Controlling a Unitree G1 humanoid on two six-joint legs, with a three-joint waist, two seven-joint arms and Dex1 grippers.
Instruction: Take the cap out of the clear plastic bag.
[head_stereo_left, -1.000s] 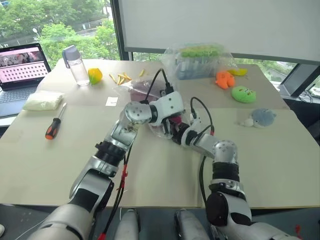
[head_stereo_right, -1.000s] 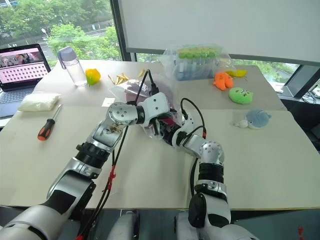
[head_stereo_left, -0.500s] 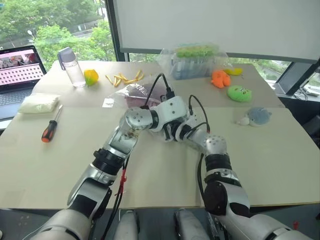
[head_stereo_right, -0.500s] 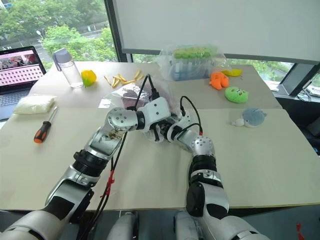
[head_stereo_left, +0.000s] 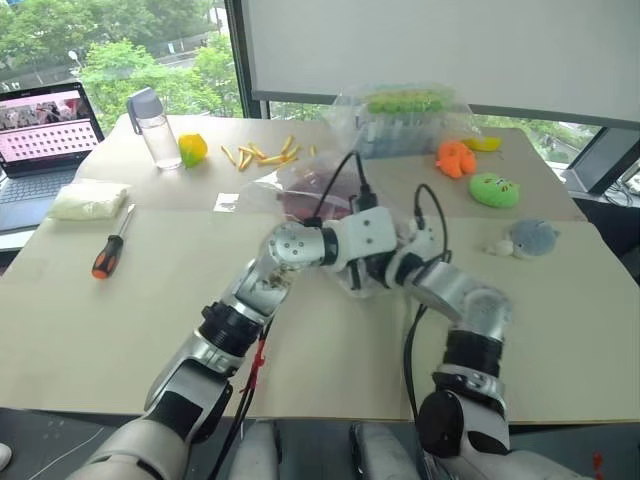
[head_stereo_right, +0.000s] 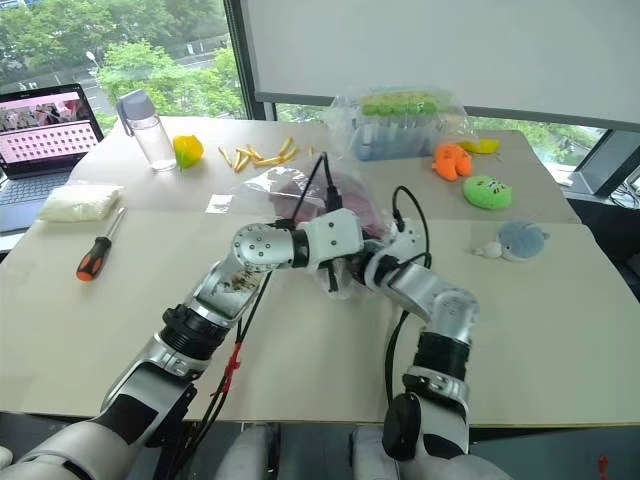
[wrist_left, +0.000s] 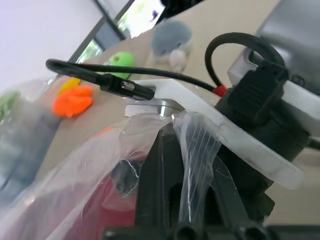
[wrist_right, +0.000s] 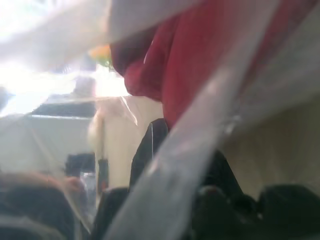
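Here the large, thin, crinkly clear plastic bag (head_stereo_right: 300, 190) lies near the middle of the pale beige table (head_stereo_right: 120, 310), with the dark red soft fabric cap (head_stereo_right: 345, 200) inside it. Both grippers meet at the bag's near edge. The left gripper (head_stereo_right: 335, 278) has its black fingers (wrist_left: 160, 185) clenched on a fold of the plastic film. The right gripper (head_stereo_right: 368, 262), just right of it, is pressed into the bag with fingers closed; film and red fabric lie over them, but whether they grasp either I cannot tell. Further left lies an orange-handled screwdriver (head_stereo_right: 92, 257).
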